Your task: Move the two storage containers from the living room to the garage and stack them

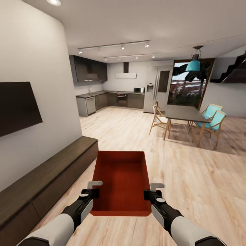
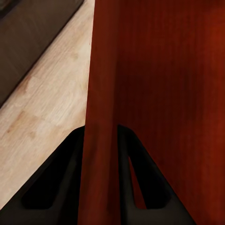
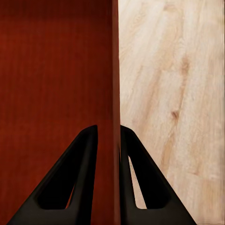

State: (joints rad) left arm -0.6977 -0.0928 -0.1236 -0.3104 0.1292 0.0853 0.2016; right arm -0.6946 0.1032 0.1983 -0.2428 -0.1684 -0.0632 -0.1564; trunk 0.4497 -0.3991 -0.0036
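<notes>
Both arms hold storage container

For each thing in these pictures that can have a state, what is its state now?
storage container: empty, lidless, carried level above the wood floor, a side wall pinched by each gripper.
left gripper: shut on the container's left wall, one of its fingers on each side.
right gripper: shut on the right wall in the same way.
wall screen: dark.
dining chairs: upright at the table.
</notes>
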